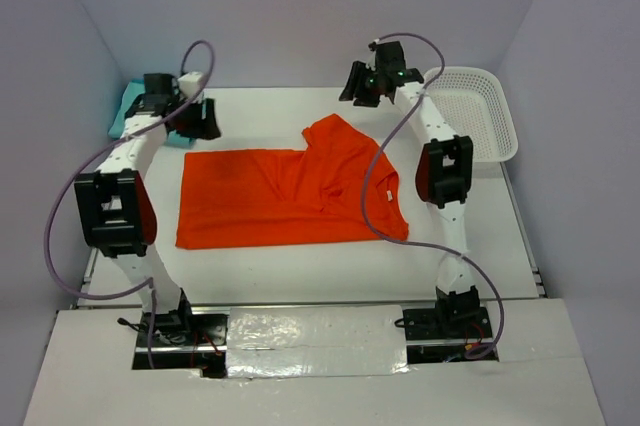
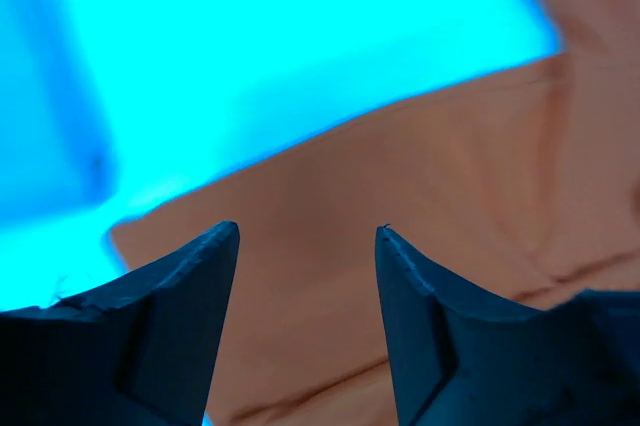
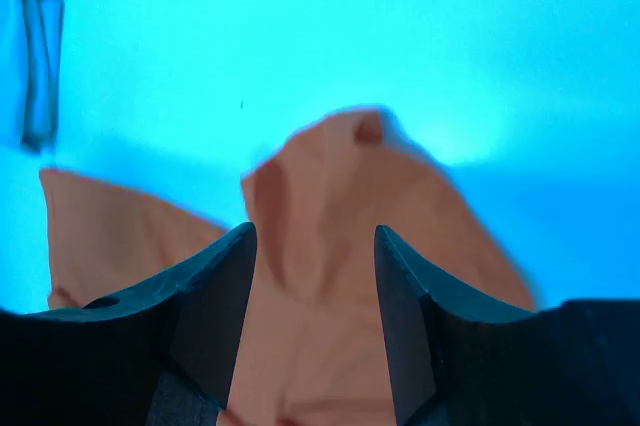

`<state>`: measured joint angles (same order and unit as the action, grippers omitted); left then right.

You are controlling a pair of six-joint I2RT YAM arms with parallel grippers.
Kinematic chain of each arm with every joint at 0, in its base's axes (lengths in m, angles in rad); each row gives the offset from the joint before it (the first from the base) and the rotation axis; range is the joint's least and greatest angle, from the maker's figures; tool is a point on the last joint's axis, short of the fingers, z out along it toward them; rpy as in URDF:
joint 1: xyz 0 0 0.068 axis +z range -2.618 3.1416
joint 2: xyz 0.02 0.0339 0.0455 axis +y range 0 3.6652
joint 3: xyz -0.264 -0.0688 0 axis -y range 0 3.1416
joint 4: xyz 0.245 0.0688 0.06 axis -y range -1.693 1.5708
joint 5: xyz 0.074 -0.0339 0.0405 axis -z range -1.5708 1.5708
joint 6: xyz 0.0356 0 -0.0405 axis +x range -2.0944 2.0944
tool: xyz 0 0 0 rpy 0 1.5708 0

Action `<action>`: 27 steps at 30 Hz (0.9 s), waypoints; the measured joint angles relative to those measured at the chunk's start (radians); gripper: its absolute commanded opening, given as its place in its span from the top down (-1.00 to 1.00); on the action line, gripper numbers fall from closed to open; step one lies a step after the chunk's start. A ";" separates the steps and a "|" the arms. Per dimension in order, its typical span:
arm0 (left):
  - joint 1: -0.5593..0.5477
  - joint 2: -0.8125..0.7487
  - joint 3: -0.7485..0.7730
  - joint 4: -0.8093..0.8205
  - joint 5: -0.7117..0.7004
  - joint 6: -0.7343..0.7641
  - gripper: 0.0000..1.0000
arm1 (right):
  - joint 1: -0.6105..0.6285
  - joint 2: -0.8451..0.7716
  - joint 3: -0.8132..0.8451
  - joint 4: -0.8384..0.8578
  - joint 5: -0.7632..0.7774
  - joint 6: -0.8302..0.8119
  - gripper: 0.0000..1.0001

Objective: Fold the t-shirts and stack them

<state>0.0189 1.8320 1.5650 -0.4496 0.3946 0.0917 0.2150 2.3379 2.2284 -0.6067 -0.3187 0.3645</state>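
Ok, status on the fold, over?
Left gripper and right gripper open, empty. Orange shirt on table, partly folded. Teal shirt and basket off to the sides, nothing blocking.

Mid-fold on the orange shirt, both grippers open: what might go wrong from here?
1. The right arm's purple cable hangs over the bright orange cloth t-shirt; arm motion may drag the fold open.
2. The shirt's far flap lies crooked and bunched, so the next fold may skew.
3. The left gripper hovers near the teal cloth t-shirt and might snag it.
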 measured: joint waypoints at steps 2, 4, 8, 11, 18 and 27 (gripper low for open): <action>0.101 -0.009 -0.065 0.010 -0.036 -0.018 -0.45 | 0.003 0.122 0.132 -0.008 -0.003 0.037 -0.21; 0.173 -0.002 -0.121 0.013 -0.066 -0.022 -0.46 | 0.004 0.201 0.171 -0.006 0.000 0.076 -0.29; 0.238 0.067 -0.139 0.004 -0.101 -0.021 -0.48 | 0.008 0.275 0.132 0.000 -0.010 0.158 -0.40; 0.234 0.138 -0.112 0.011 -0.121 -0.026 -0.48 | 0.016 0.286 0.182 0.007 -0.003 0.175 -0.37; 0.230 0.209 -0.118 0.065 -0.175 -0.077 -0.49 | 0.085 0.306 0.188 0.009 0.012 0.189 -0.26; 0.227 0.246 -0.084 0.133 -0.146 -0.087 -0.22 | 0.091 0.299 0.118 0.069 0.031 0.225 0.67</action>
<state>0.2462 2.0785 1.4815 -0.3168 0.2481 0.0048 0.3061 2.6373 2.3463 -0.5381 -0.2878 0.5896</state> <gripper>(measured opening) 0.676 0.296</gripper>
